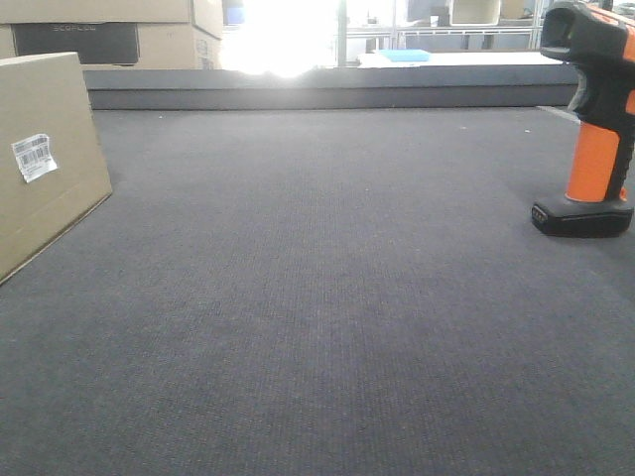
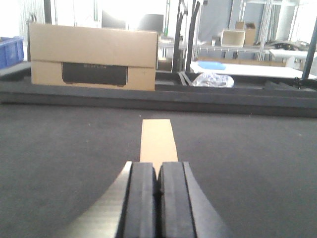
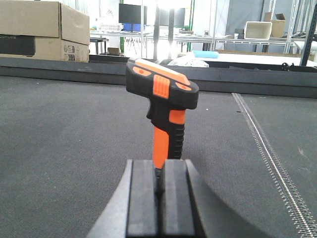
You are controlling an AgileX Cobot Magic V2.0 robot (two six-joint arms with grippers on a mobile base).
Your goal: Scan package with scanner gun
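The package [image 1: 45,169], a plain tan cardboard box, stands at the table's left edge with its white barcode label [image 1: 34,156] facing the middle. In the left wrist view a narrow tan face of the package [image 2: 157,141] lies straight ahead of my left gripper [image 2: 158,171], which is shut and empty. The scanner gun [image 1: 595,149] stands upright on its black base at the right. Seen from the right wrist, the scanner gun [image 3: 166,99] is just beyond my right gripper [image 3: 159,166], whose jaws are shut with nothing between them. Neither gripper shows in the front view.
A cardboard box with a dark printed panel [image 2: 94,57] sits behind the raised dark rim [image 1: 327,89] at the table's back. A blue bin [image 2: 11,49] is at the far left. A ridged strip [image 3: 267,153] runs along the mat on the right. Shelving stands beyond.
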